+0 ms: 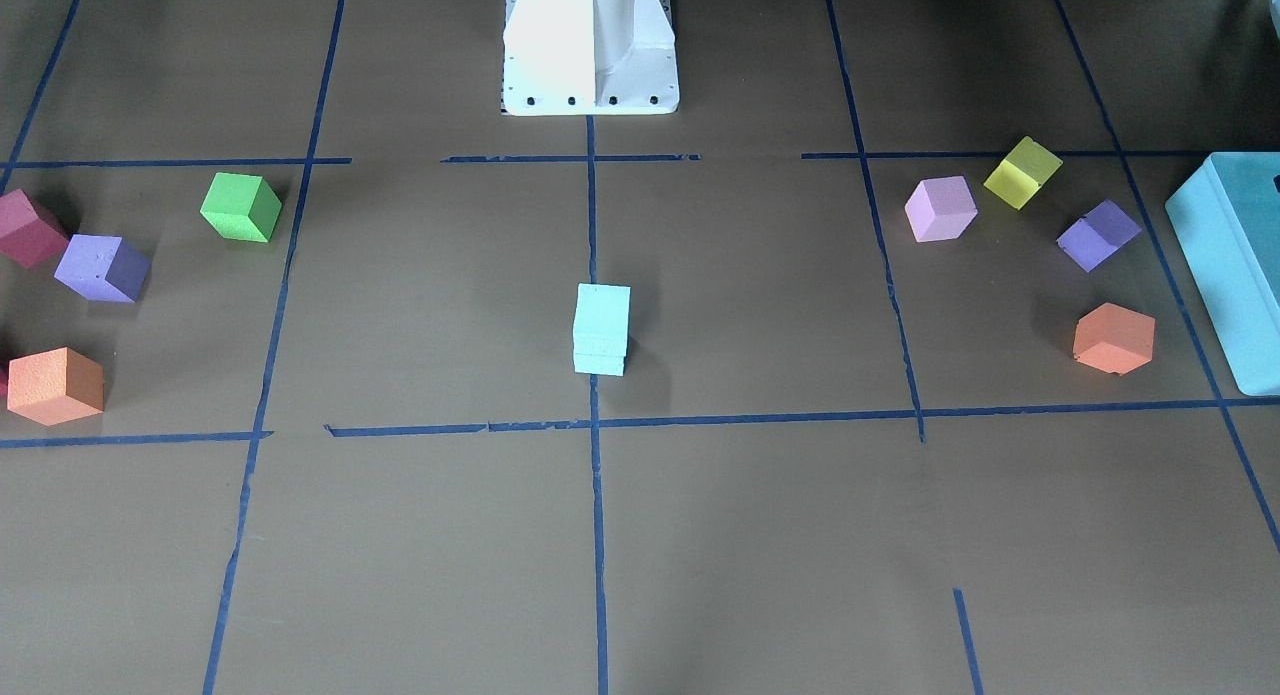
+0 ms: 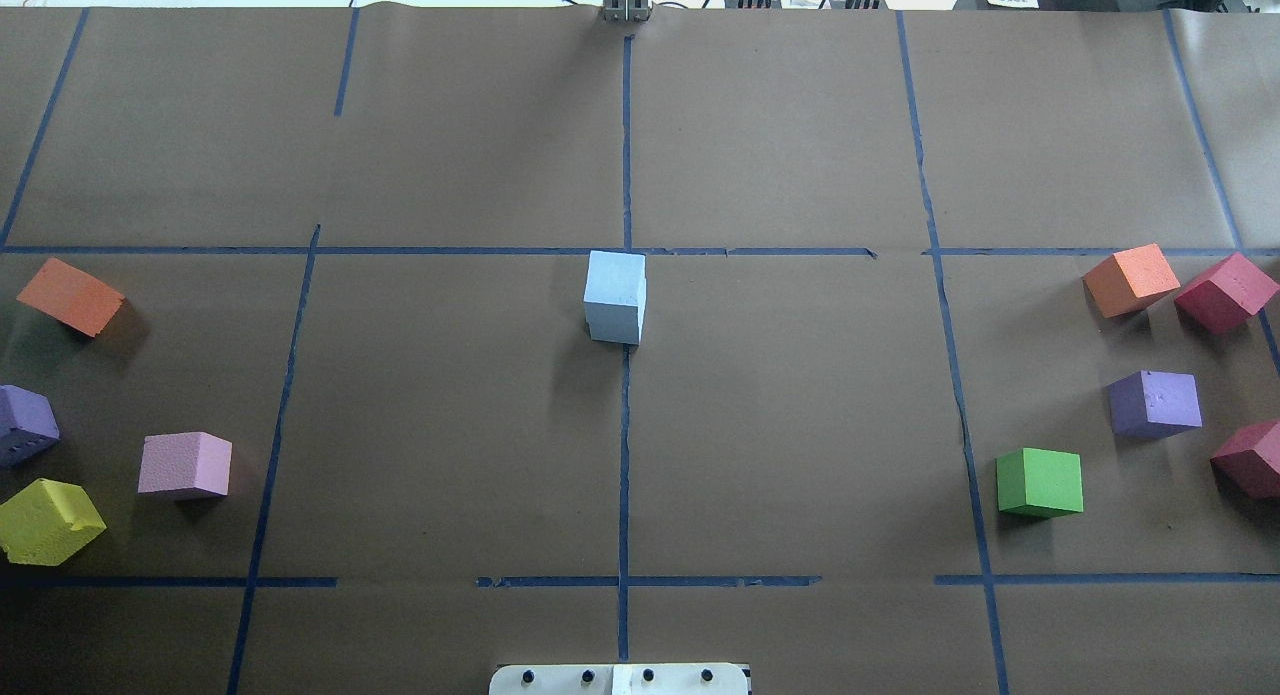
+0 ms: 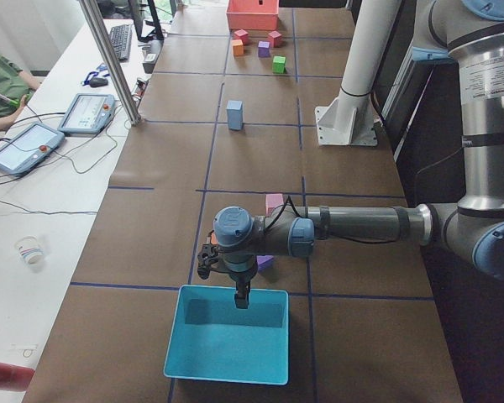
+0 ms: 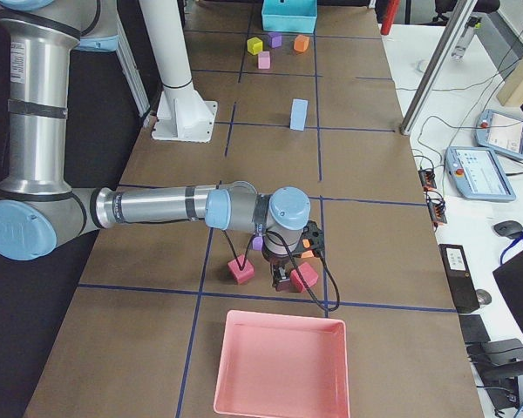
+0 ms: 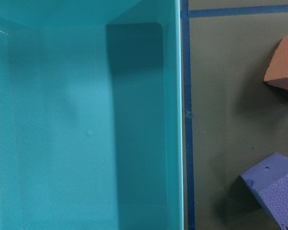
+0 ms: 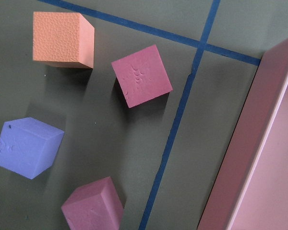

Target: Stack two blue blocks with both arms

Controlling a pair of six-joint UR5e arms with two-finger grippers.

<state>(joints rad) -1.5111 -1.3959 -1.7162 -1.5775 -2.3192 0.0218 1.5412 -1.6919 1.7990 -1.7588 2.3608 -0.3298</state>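
Observation:
The two blue blocks stand stacked, one on the other, at the table's centre on the middle tape line: the upper block (image 1: 602, 313) sits on the lower block (image 1: 600, 363). The stack also shows in the overhead view (image 2: 615, 297) and in both side views (image 3: 234, 115) (image 4: 299, 114). No gripper is near it. My left gripper (image 3: 238, 297) hangs over the near rim of the teal box, far from the stack. My right gripper (image 4: 284, 279) hangs over the red and purple cubes by the pink tray. Both grippers show only in side views, so I cannot tell whether they are open or shut.
The teal box (image 3: 227, 346) (image 5: 86, 120) lies at my left end of the table, the pink tray (image 4: 283, 366) (image 6: 259, 158) at my right end. Coloured cubes cluster at both ends, such as a green cube (image 2: 1040, 482) and a yellow cube (image 2: 48, 520). The white pedestal (image 1: 590, 45) stands at mid-table.

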